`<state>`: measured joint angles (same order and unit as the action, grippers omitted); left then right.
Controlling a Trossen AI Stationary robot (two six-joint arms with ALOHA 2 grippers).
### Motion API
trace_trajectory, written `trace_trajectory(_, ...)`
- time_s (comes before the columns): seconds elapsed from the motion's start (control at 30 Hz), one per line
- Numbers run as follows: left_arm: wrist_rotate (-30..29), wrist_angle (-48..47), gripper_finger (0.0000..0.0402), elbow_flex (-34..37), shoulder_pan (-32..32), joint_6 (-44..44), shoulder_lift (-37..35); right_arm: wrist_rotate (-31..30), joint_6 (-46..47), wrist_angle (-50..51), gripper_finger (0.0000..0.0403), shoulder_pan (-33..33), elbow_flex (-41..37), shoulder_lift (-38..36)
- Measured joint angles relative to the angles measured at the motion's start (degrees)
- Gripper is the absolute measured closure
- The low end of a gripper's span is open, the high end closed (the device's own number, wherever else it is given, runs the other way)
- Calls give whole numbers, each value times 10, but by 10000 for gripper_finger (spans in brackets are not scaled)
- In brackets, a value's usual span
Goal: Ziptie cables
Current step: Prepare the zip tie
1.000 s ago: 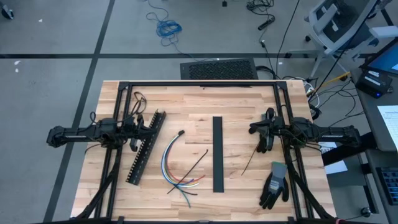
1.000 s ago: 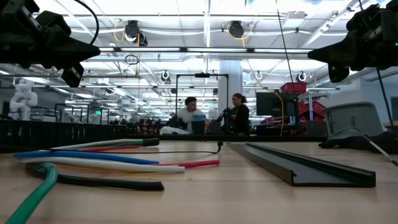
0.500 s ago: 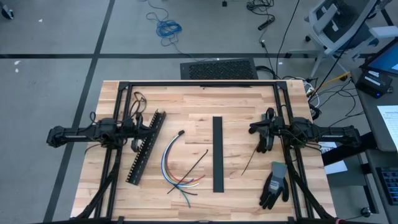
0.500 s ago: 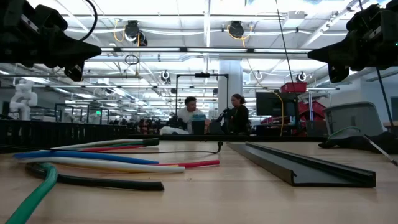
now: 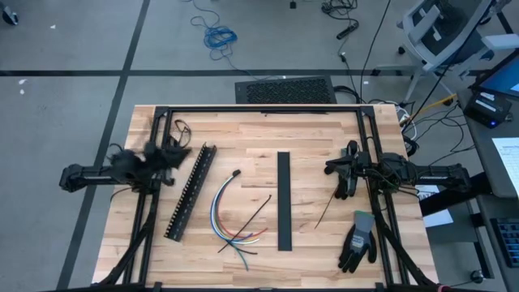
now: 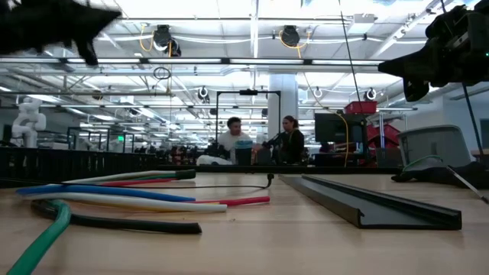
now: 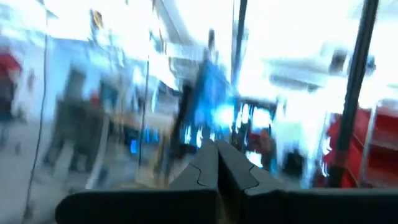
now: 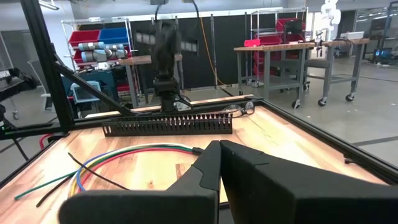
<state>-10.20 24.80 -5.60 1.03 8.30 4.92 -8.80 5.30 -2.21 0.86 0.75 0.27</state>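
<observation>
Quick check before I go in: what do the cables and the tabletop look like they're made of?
The cables look like thin wires in smooth, matte plastic or rubber sleeves: solid colours, soft bends, held at one end by a black tip. The table looks like light butcher-block wood: joined strips with visible grain and a faint sheen.

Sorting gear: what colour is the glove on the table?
Black and grey glove, clearest in the high view.

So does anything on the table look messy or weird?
A little. The cables are joined at their black tip but fan out loose at the other end, a zip tie lies slanted across them, and a work glove sits near the right edge.
</observation>
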Motion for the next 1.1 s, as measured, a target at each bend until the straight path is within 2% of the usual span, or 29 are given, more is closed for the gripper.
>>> trace_trajectory(0.1, 2, -69, 401, -115, 2, -12, 102, 0, 0, 1, 403, 0, 0, 0)
trace_trajectory(0.27, 68, -205, 401, -353, 2, -46, 345, 0, 0, 1, 403, 0, 0, 0)
trace_trajectory(0.37, 159, -280, 401, -451, 2, -45, 408, 0, 0, 1, 403, 0, 0, 0)
trace_trajectory(0.43, 195, -253, 401, -505, -4, -40, 448, 0, 0, -2, 403, 0, 0, 0)
trace_trajectory(0.5, 181, -277, 402, -526, -9, -12, 467, -1, 0, -2, 403, 0, 0, 3)
trace_trajectory(0.6, 112, -282, 402, -533, -13, 64, 504, -2, 0, 2, 403, 0, 0, 5)
trace_trajectory(0.7, 45, -305, 402, -528, -18, 108, 520, -1, 0, 0, 403, 0, 0, 6)
trace_trajectory(0.77, 6, -281, 402, -535, -20, 128, 526, -1, 0, -2, 403, 0, 0, 6)
trace_trajectory(0.97, -63, -297, 402, -534, -19, 184, 538, -2, 0, -29, 403, 0, 0, 11)
trace_trajectory(1.1, -77, -298, 402, -533, -20, 206, 536, 1, 59, -139, 403, -1, -1, 10)
